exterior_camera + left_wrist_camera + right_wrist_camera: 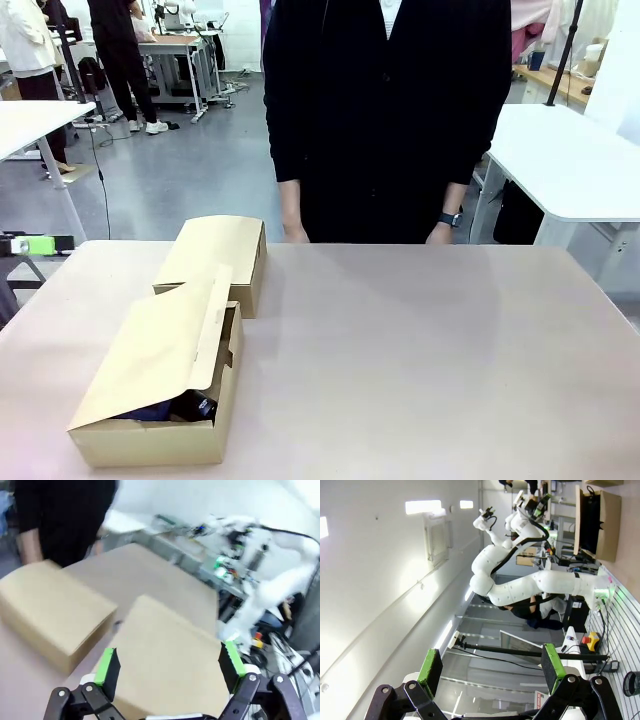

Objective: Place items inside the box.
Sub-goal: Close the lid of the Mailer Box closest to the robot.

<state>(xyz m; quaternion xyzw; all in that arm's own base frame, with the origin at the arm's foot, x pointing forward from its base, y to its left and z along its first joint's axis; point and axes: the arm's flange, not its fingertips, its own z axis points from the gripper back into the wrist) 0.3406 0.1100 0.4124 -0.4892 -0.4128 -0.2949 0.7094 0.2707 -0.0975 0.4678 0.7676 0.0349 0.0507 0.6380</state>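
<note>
The box [160, 370] is brown cardboard and lies at the table's near left, its lid flap lowered at a slant over the opening. Through the front gap a navy item [148, 411] and a black item [197, 405] lie inside; I cannot tell which items they are. My left gripper [169, 665] hovers open at the table's left edge, pointing towards the boxes [165, 655], nothing between its green pads [107, 666]. My right gripper [490, 665] is open and empty, pointing away from the table, with the box [605, 520] far off at the top right.
A second, closed cardboard box [213, 258] sits right behind the first, towards the person [385, 110], whose hands rest at the far table edge. The tan table [430, 360] is bare to the right. White tables stand beyond on both sides.
</note>
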